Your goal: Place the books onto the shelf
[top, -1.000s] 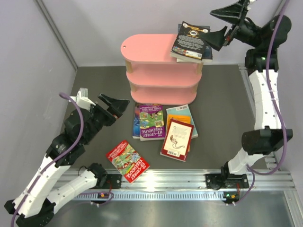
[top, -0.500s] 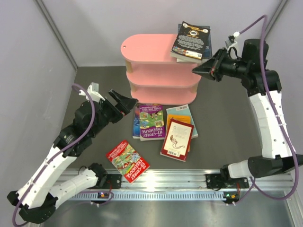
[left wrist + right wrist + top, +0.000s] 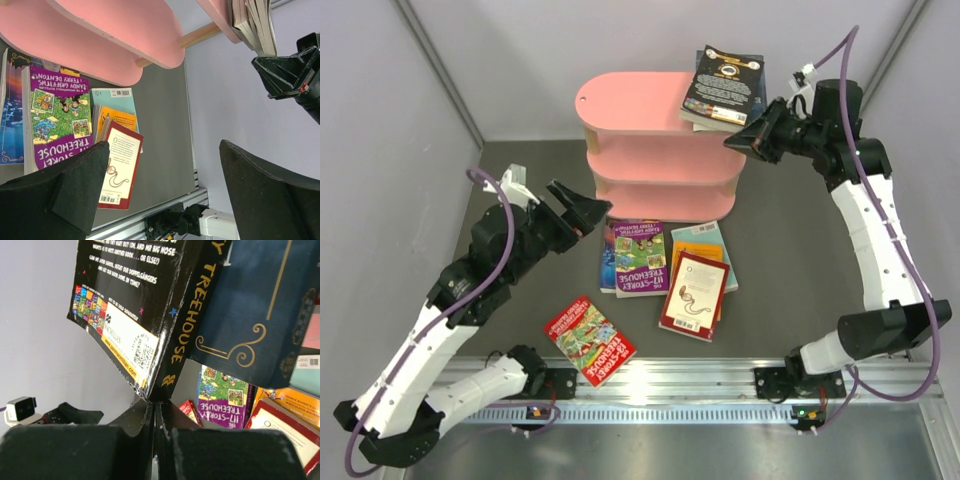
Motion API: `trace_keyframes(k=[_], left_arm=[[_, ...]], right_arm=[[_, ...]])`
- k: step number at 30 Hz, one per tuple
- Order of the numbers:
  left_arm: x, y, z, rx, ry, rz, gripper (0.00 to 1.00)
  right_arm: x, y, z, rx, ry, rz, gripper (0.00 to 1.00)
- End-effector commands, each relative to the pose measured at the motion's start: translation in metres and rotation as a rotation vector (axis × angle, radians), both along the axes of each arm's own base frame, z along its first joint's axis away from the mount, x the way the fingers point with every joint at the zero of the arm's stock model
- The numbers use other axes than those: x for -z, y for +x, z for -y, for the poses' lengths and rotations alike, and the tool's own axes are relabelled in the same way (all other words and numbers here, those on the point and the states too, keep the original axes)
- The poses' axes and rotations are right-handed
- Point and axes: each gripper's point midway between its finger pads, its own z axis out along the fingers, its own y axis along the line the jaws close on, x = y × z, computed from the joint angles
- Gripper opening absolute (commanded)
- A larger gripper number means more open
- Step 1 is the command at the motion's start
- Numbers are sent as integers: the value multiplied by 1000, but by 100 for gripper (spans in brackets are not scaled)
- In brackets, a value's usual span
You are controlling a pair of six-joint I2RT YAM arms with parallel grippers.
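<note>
Step in hand: seating the stacked books (image 3: 724,88) on the right end of the shelf (image 3: 640,105) top board. The right gripper (image 3: 733,143), jaws shut and empty, sits at their overhanging corner. The next move probably calls for an inward push. The left gripper (image 3: 590,215), jaws wide, hovers over the loose books (image 3: 665,265) at the centre of the table (image 3: 790,260).

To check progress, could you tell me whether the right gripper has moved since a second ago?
Yes: the right gripper came down-left in the top view, to the right end of the shelf.

The orange book (image 3: 692,250) lies mostly hidden beneath the maroon-and-cream book (image 3: 695,296).
</note>
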Motion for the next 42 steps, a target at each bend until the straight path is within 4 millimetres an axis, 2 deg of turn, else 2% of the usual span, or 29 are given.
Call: trace_keyframes(k=[1, 4, 8, 11, 15, 18, 24, 27, 29, 31, 33, 34, 36, 37, 38, 39, 40, 41, 42], left_arm=[[-13, -5, -12, -29, 1, 29, 96], [-10, -6, -15, -42, -1, 24, 96], [-4, -5, -14, -43, -8, 14, 96], [-3, -4, -12, -40, -7, 11, 95], [-6, -3, -11, -38, -11, 15, 95], [-6, -2, -10, -37, -12, 13, 95], [-8, -3, -11, -36, -4, 14, 95], [-8, -4, -12, -37, -4, 14, 95], [-9, -5, -11, -31, -4, 15, 95], [-6, -6, -10, -19, 10, 7, 96], [-1, -8, -5, 18, 32, -3, 97], [7, -8, -2, 33, 53, -26, 98], [20, -10, 6, 82, 80, -58, 98], [36, -7, 14, 104, 106, -96, 93], [45, -7, 19, 129, 117, -120, 92], [56, -10, 27, 171, 123, -154, 91], [79, -7, 33, 186, 160, -210, 91], [87, -10, 43, 237, 159, -233, 92], [96, -15, 52, 275, 172, -254, 92]], right_arm=[[-36, 0, -13, -50, 78, 91, 0], [-43, -1, -14, -54, 100, 98, 0], [-42, 2, -6, -31, 100, 92, 0], [-38, 7, 6, -3, 102, 80, 0], [-32, 16, 32, 63, 99, 55, 0], [-28, 22, 42, 87, 95, 38, 0], [-32, 24, 42, 82, 100, 45, 0], [-37, 17, 41, 71, 107, 55, 0], [-45, 2, 37, 39, 119, 79, 0], [-51, -15, 30, -3, 119, 109, 0], [-51, -45, 19, -49, 96, 153, 2], [-47, -53, 16, -49, 78, 163, 6], [-23, -81, 5, -99, 46, 162, 25], [-8, -88, 4, -111, 40, 139, 43], [30, -100, 3, -123, 32, 50, 59], [51, -107, 3, -132, 28, -1, 79], [74, -111, 6, -118, 10, -52, 93], [115, -126, 12, -102, -24, -162, 100], [136, -129, 19, -73, -64, -201, 100]])
